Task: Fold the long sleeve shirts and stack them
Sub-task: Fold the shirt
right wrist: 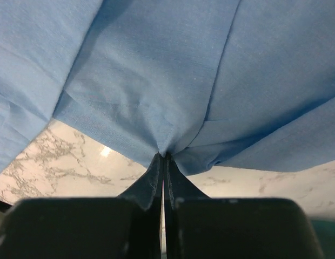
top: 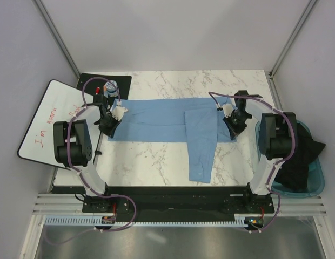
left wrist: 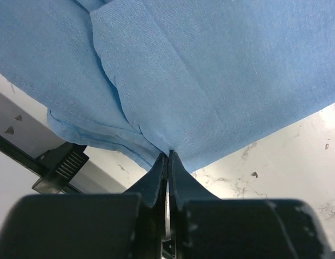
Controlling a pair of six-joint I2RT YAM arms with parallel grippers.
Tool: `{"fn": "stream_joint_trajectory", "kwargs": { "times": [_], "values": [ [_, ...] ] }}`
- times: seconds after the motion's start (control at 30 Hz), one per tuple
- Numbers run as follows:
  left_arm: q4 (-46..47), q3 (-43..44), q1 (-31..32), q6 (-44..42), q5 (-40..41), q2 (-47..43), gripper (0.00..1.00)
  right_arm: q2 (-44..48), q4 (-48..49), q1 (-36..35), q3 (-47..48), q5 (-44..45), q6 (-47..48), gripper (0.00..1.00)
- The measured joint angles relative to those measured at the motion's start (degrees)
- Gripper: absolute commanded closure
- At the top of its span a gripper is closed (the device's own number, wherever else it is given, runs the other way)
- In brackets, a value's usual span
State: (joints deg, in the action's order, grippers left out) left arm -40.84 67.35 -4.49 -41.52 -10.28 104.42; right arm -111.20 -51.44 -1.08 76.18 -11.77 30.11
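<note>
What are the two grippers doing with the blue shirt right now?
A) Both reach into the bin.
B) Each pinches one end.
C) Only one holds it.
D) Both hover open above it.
B: the left gripper and right gripper are each shut on cloth of the shirt, at opposite ends.

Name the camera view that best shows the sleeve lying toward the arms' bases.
Top external: the whole sleeve shows there, running from the light-blue shirt toward the near table edge. The left wrist view shows only cloth pinched in the left gripper; the right wrist view, cloth pinched in the right gripper. Neither shows its length.
</note>
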Motion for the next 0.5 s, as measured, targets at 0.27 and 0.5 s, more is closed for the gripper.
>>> {"fn": "stream_joint_trajectory", "kwargs": {
  "times": [0.27, 0.5],
  "values": [
    [-2.08, -1.53, 0.68, -2.73, -0.26, -2.1, 0.87, 4.0, -5.53, -0.52, -0.94, 1.27, 0.92, 0.77],
    [-4.46, 0.22, 0.7, -3.21, -2.97, -5.22, 0.36, 3.52, -9.81, -0.57, 6.16, -0.44, -0.15, 0.63]
  ]
}}
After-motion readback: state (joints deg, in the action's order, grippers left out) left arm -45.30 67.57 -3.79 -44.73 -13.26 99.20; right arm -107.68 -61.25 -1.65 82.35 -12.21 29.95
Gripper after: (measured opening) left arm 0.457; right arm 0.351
